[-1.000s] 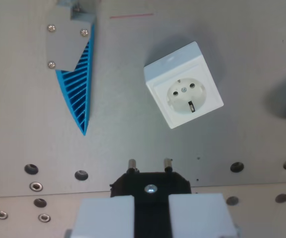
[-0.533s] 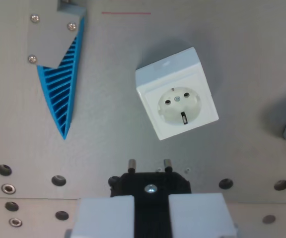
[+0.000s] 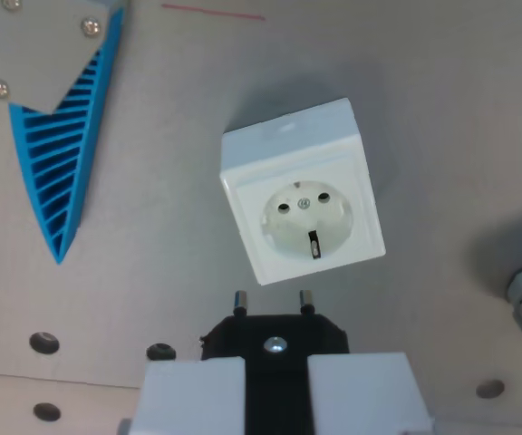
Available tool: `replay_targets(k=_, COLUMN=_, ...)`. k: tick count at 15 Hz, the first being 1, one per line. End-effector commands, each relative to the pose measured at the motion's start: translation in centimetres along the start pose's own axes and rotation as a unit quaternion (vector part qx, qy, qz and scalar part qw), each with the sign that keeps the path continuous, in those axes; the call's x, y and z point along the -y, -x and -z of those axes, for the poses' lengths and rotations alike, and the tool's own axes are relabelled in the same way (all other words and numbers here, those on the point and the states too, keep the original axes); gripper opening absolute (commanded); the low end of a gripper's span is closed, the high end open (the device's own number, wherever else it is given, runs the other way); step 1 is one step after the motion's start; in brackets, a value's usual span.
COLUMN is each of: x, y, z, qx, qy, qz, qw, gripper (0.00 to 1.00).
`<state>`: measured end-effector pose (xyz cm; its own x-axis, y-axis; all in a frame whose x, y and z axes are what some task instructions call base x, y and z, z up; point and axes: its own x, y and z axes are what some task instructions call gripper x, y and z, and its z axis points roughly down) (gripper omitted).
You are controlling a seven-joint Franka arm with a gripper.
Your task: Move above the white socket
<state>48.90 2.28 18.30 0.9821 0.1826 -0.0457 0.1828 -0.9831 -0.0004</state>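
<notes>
Change: across the last second the white socket (image 3: pixel 302 207) has been brought from the upper right of the wrist view toward its middle and is shown larger; the blue ribbed part (image 3: pixel 57 163) has slid toward the wrist view's left edge. This is read as camera motion, not as a move of the things.
Socket position: it rests tilted on the grey perforated plate (image 3: pixel 152 272), away from the edges that can be seen, just beyond the plug pins.
Gripper: the gripper (image 3: pixel 277 381) is seen clenched on the black plug (image 3: pixel 275 337), its two pins pointed at the socket.
Task meaning: the approach is judged nearly done; a slight offset toward the wrist view's right is left to be corrected.
</notes>
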Motion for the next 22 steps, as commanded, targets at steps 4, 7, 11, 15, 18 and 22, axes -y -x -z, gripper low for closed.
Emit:
replay_targets(k=4, x=-1.0, y=1.0, z=-2.8, qx=-0.047, qy=0.011, qz=0.096, qw=0.9942, gripper=0.00)
replay_targets(k=7, x=-1.2, y=1.2, z=-3.8, qx=-0.048, qy=0.013, qz=0.108, qw=0.9930, gripper=0.00)
replay_targets(k=11, x=-1.5, y=1.6, z=-5.0, qx=-0.049, qy=0.015, qz=0.116, qw=0.9919, gripper=0.00)
replay_targets(k=15, x=-1.7, y=1.9, z=-6.0, qx=-0.048, qy=0.016, qz=0.118, qw=0.9917, gripper=0.00)
replay_targets(k=18, x=-1.8, y=2.1, z=-6.6, qx=-0.051, qy=0.017, qz=0.119, qw=0.9914, gripper=0.00)
replay_targets(k=22, x=-1.9, y=2.3, z=-7.0, qx=-0.053, qy=0.017, qz=0.114, qw=0.9919, gripper=0.00)
